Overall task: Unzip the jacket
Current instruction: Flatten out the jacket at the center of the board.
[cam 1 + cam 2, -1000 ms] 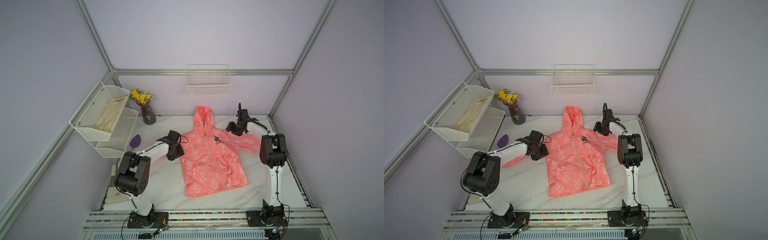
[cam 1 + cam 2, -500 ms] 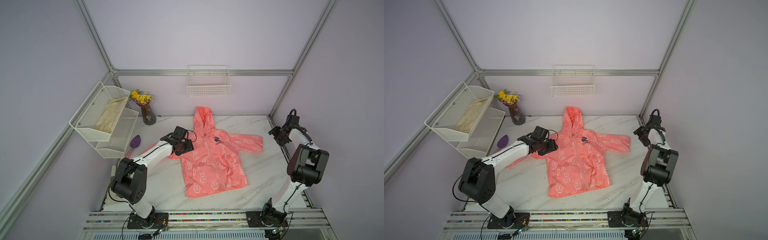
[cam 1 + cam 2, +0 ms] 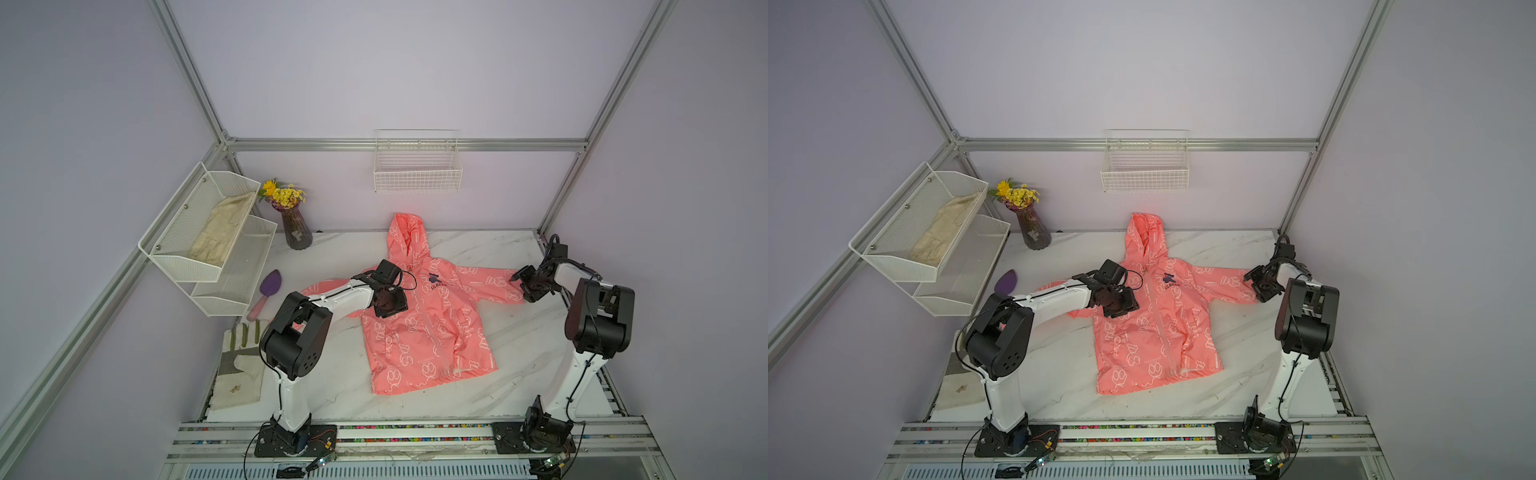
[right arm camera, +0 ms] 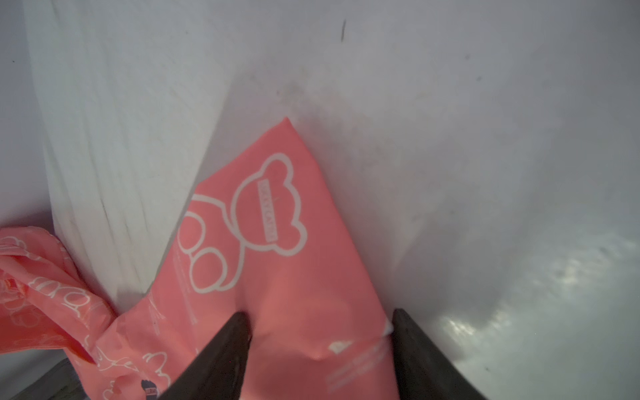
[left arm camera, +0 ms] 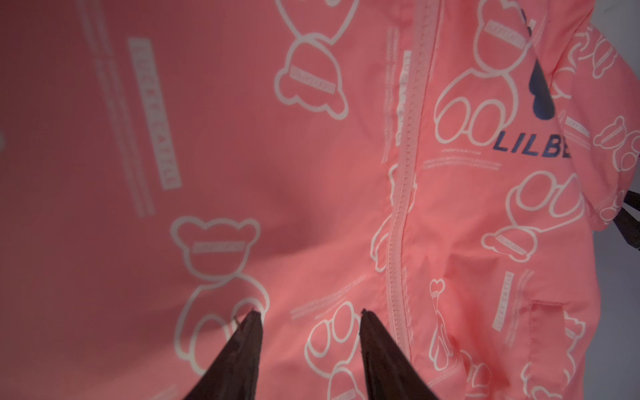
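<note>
Locate the coral-pink hooded windbreaker jacket [image 3: 428, 332] in both top views. It lies flat and front-up near the middle of the white marble-pattern table [image 3: 523, 353], with the hood toward the back wall and both sleeves spread outward. Its pink front zipper [image 5: 401, 207] is closed along all the length you can see in the left wrist view. The dark blue chest logo [image 5: 540, 93] sits just beside it.

Check the left gripper [image 3: 390, 306]. It hangs over the jacket's chest panel on the left arm's side, near the zipper line. In the left wrist view its dark fingertips [image 5: 251, 336] stand a moderate gap apart, with smooth fabric showing between them and nothing pinched. You cannot tell whether the tips touch the cloth.

Check the right gripper [image 3: 521, 283]. It sits at the cuff end of the sleeve [image 4: 277, 249] nearest the right arm. In the right wrist view its jaws straddle that sleeve widely: one tip dents the fabric and the other lies at the sleeve's edge. You cannot tell whether they are clamping it.

Note the surroundings:
- A white wire basket [image 3: 417, 176] hangs on the back wall.
- A white mesh two-tier shelf [image 3: 183, 259] on the left wall holds a beige cloth [image 3: 220, 232].
- A dark glass vase of yellow flowers [image 3: 297, 232] stands in the back left corner.
- A purple trowel [image 3: 269, 286] and a white-and-grey work glove [image 3: 243, 361] lie along the table's left edge.
</note>
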`<move>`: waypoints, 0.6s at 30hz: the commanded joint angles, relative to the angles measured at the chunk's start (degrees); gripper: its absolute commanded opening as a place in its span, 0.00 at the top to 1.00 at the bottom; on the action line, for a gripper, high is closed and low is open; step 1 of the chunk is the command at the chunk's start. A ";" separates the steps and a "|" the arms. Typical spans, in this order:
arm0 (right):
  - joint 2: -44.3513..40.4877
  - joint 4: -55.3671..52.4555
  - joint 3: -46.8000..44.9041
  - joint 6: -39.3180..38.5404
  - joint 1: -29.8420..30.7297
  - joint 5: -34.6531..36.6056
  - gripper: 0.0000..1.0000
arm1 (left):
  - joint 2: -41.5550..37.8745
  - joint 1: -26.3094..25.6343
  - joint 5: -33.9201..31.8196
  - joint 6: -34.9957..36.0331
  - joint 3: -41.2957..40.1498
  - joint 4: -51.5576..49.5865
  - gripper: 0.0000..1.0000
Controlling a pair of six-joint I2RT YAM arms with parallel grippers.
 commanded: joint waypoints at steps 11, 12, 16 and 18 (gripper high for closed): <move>-2.80 -14.95 15.53 -11.66 2.58 16.92 1.00 | 12.78 -6.57 5.17 -2.46 15.36 3.23 0.58; -2.57 -17.04 17.65 -13.66 4.50 19.86 1.00 | 12.62 -6.69 4.79 -2.78 14.94 3.53 0.58; 2.88 -24.91 26.94 -19.65 17.86 35.44 1.00 | 9.75 -6.58 2.49 -3.54 10.71 6.21 0.60; 7.33 -27.09 30.34 -20.80 24.58 40.52 1.00 | 7.68 -6.49 0.86 -3.63 8.92 6.49 0.60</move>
